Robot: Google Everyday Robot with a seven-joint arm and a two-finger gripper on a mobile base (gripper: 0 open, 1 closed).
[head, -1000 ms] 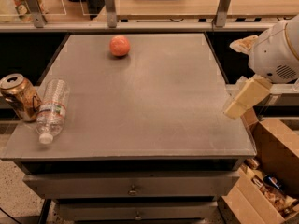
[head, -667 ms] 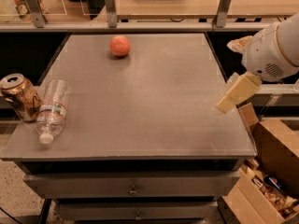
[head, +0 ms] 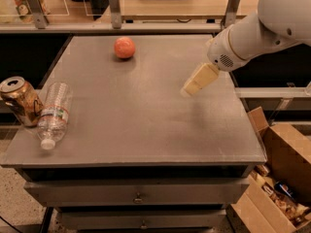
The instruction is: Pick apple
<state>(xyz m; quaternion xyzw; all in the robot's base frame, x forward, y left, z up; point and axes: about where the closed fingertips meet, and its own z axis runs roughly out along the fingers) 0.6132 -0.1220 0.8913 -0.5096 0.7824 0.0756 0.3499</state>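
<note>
Picking is hardly under way: the apple point(head: 124, 47) sits untouched at 11 o'clock on the surface point(head: 146, 115), the pincer point(head: 194, 83) hovers well apart at 3 o'clock, carrying nothing, how far open I cannot tell, leaving approach, grasp and lift undone.

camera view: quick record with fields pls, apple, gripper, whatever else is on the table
apple: far side of the table, left of centre, standing alone
gripper: over the right part of the table, well apart from the apple, nothing in it
table: grey top, drawers below
can: gold-brown, dented, upright at the left edge
bottle: clear plastic, lying on its side against the can, cap toward the front edge
cardboard box: open, on the floor at the right
task state: apple not yet grasped
</note>
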